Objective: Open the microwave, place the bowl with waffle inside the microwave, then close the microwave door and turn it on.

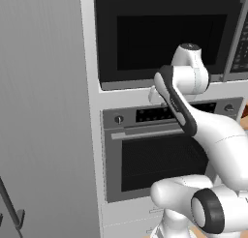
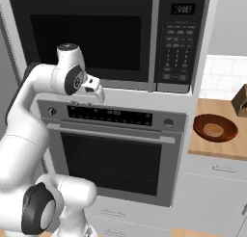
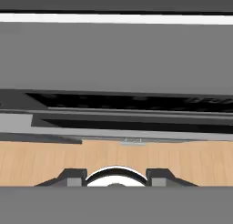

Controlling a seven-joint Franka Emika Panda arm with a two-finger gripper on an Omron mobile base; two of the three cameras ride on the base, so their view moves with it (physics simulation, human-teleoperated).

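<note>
The microwave [image 2: 111, 38] was shut, its door [image 2: 82, 36] flush and the handle [image 2: 155, 41] upright beside the keypad [image 2: 177, 50]. The bowl [image 2: 215, 127] sat on the counter [image 2: 217, 149] at 3 o'clock of the oven [image 2: 113, 149], with the waffle [image 2: 212, 130] lying in it. The gripper [image 3: 116, 177] hung before the oven front, fingers [image 3: 73, 176] apart and holding nothing.
</note>
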